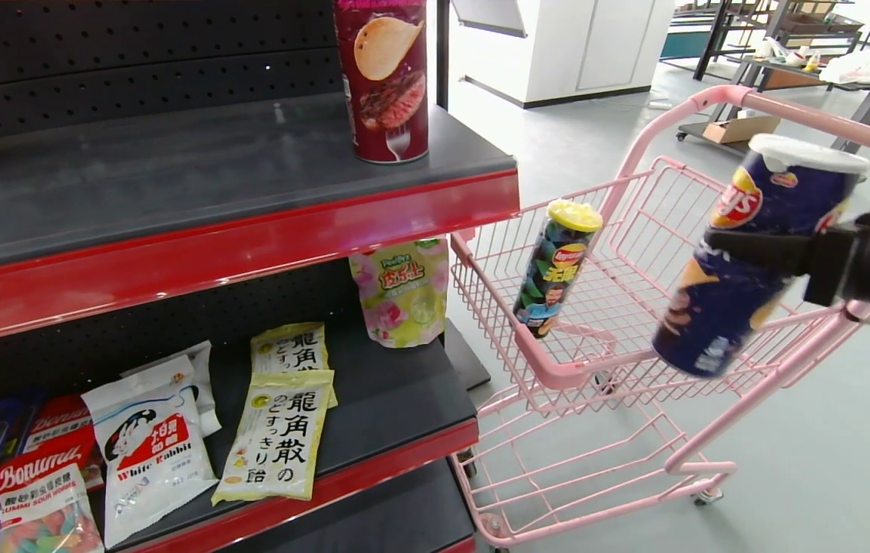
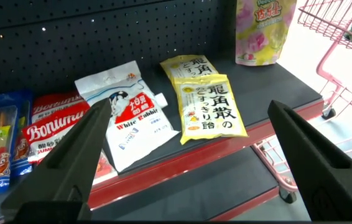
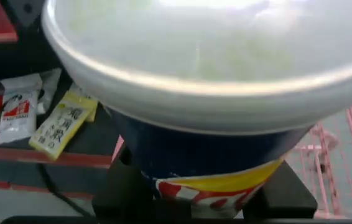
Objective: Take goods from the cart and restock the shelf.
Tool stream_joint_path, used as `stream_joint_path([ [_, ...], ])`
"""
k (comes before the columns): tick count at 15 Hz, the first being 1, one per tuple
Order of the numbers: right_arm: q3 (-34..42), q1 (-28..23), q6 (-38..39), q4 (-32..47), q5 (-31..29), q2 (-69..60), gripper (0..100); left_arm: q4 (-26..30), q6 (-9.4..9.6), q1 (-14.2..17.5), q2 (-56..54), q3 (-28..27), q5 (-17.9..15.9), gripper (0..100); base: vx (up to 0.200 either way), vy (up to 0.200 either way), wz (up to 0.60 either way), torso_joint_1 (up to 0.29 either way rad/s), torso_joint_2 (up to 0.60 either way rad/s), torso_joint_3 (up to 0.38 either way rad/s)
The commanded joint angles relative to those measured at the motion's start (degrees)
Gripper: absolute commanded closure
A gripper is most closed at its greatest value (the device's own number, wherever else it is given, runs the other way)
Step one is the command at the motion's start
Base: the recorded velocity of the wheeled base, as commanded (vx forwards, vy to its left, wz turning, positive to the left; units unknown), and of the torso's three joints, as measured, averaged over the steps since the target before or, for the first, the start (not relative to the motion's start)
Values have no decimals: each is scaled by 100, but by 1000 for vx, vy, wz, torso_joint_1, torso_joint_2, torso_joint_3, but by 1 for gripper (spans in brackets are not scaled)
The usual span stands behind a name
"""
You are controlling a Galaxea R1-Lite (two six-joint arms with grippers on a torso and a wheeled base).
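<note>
Shelved: red chip can (image 1: 382, 81), 12 o'clock. Held: blue chip can (image 1: 719, 307), right gripper (image 1: 769, 257) clamped, 3 o'clock. Left in cart (image 1: 557, 375): yellow-lidded can (image 1: 557, 265). Left gripper (image 2: 189, 106) spread.

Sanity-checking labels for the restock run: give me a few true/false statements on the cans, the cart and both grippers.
1. The right gripper has its jaws shut on the blue can. True.
2. The pink cart holds no goods. False: a yellow-lidded can leans inside its basket.
3. The maroon can lies on its side on the upper shelf. False: it stands upright.
4. The left gripper has its jaws open and empty. True.
</note>
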Motion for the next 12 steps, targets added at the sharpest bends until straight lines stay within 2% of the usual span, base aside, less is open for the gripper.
stream_joint_path([
  [1,-149,-10,-370,1768,-206,-1700,100,0,0,0,5,-2,1,0,0,0,0,0,0,0],
  [3,185,263,-352,2093,-232,-2288,100,0,0,0,5,-2,1,0,0,0,0,0,0,0],
  [6,344,694,-255,2075,-144,-2288,100,0,0,0,5,-2,1,0,0,0,0,0,0,0],
  [12,607,904,-282,2093,-100,-2315,100,0,0,0,5,-2,1,0,0,0,0,3,-26,-26],
])
